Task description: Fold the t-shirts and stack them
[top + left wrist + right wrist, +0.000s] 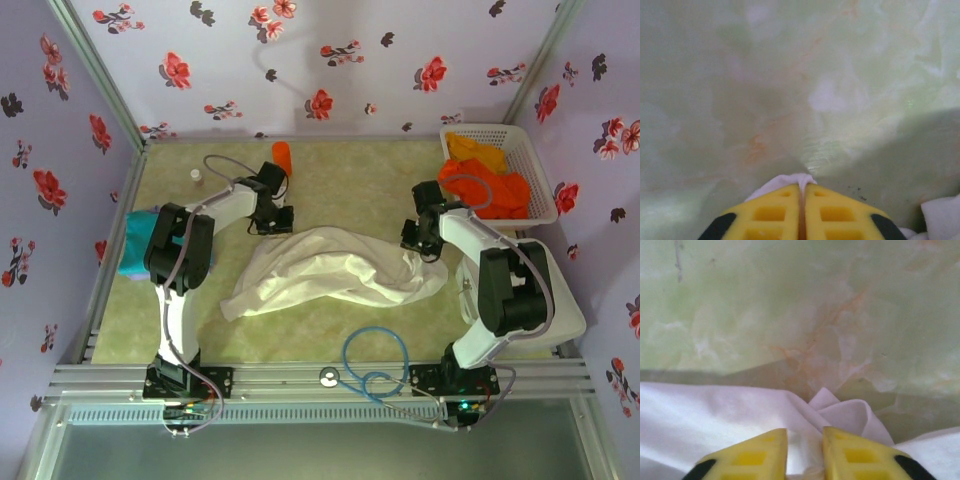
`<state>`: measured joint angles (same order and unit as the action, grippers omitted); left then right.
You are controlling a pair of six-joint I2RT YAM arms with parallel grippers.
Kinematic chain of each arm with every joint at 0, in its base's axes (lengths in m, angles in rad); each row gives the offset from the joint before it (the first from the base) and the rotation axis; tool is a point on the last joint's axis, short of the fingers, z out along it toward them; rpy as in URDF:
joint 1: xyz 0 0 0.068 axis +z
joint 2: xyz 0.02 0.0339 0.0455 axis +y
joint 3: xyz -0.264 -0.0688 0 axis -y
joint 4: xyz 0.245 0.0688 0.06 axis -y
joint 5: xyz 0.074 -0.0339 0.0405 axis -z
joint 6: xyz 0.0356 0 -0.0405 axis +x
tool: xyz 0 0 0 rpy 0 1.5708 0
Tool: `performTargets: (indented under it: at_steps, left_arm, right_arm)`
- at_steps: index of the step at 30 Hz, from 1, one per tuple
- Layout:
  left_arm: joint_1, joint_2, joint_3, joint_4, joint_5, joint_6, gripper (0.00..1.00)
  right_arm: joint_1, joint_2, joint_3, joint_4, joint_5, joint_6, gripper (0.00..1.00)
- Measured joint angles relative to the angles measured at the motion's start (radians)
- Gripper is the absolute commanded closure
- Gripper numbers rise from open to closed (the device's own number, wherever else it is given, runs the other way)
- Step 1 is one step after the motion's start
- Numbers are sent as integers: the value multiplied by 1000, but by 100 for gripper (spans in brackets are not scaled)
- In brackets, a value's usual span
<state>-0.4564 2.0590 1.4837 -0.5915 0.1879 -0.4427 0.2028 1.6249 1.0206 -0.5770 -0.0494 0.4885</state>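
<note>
Top external view has the white t-shirt lying rumpled across the middle of the worktop, stretched in a loose band between the two arms. The left gripper sits at its far edge, toward the left, and the right gripper at its far right corner. In the left wrist view the yellow jaws are clenched together with a small tuft of white cloth nipped at their tips. In the right wrist view the jaws stand a little apart with a fold of white cloth bunched between them; I cannot tell whether they bite on it or merely straddle it.

I judge the shirt to be light, limp and not fragile. It should drape and sag wherever it is not held, and a thin single layer could slide out of a loose pinch. The far corners, at hem or shoulder, look like the sensible holds, so that lifting both draws the cloth taut.

By count there is one white shirt, one teal shirt at the left edge of the worktop, and a heap of orange and yellow shirts in the one white basket at far right. How many are in that heap cannot be told. One orange bottle stands near the back.
</note>
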Motion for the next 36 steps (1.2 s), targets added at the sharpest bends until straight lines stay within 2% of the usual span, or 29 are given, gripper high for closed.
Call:
performTargets:
  at_steps: [6,13,16,21,23,26,28,30,32,36]
  left_arm:
    - [0,-66,2,-38,-12,10,100]
    - [0,-394,-15,-77,-60,55,100]
    - [-4,-595,-122,-57,-76,65,100]
    - [-53,-882,-414,-47,-91,33,100]
    - [-80,-943,-538,-47,-91,-8,100]
    - [-123,-983,-696,-48,-92,-79,100]
    - [-143,-993,-774,-47,-92,-127,96]
    - [-154,-1003,-837,-38,-92,-171,82]
    - [-155,-1012,-868,-32,-93,-201,77]
    - [-153,-1019,-875,-24,-110,-241,53]
  right_arm:
    - [0,-96,0,24,1,12,100]
    - [1,-302,-16,34,24,20,100]
    - [5,-426,-85,26,31,37,100]
    - [21,-594,-278,-10,37,92,98]
    - [28,-615,-347,-40,34,115,87]
    - [33,-615,-415,-87,29,146,78]
    - [33,-610,-424,-108,23,161,62]
    - [33,-598,-420,-110,22,169,45]
    - [33,-577,-397,-116,24,164,33]
    - [30,-513,-281,-116,35,136,19]
